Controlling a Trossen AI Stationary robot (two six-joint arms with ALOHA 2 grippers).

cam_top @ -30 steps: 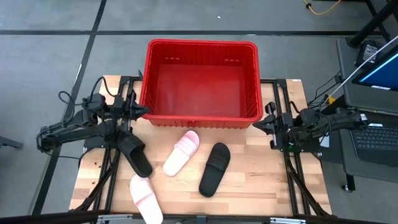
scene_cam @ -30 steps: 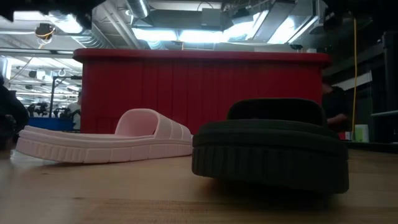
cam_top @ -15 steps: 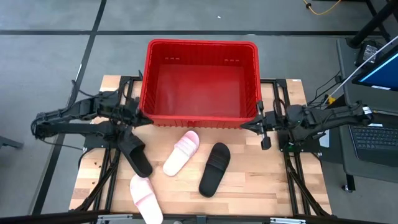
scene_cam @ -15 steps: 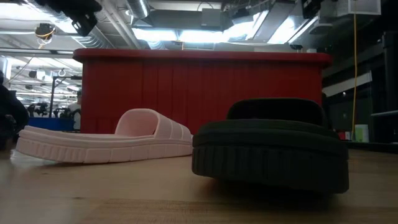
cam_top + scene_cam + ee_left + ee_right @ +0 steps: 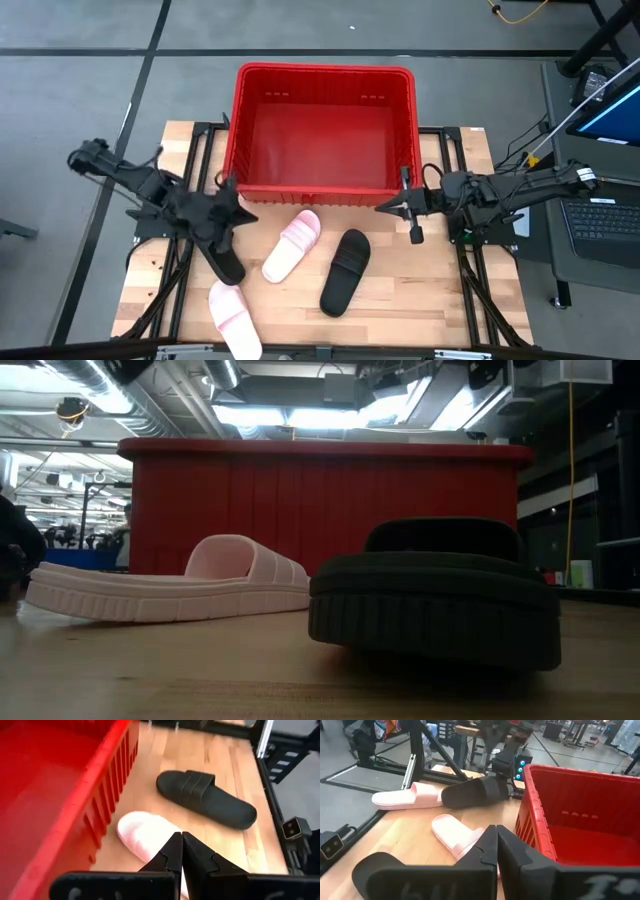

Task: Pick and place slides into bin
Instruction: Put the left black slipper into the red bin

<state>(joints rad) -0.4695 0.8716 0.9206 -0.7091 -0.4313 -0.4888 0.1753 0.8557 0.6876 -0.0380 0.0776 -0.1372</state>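
Four slides lie sole down on the wooden table in front of the red bin: a black one at the left, a pale pink one in the middle, a black one to its right, and a pale pink one at the near edge. My left gripper is shut and empty, above the left black slide's far end, near the bin's near left corner. Its wrist view shows the middle pink slide and the black slide beyond. My right gripper is shut and empty, near the bin's near right corner.
The bin stands at the table's far edge, and nothing shows inside it. Black frame rails run along both table sides. A laptop sits beyond the right edge. The low view shows a pink slide and a black slide close up.
My left arm has unfolded, and its gripper has gone a little toward the near edge, over the left black slide's far end. My right gripper has gone toward the table's left, along the bin's near wall. Both stay shut. The slides have not moved.
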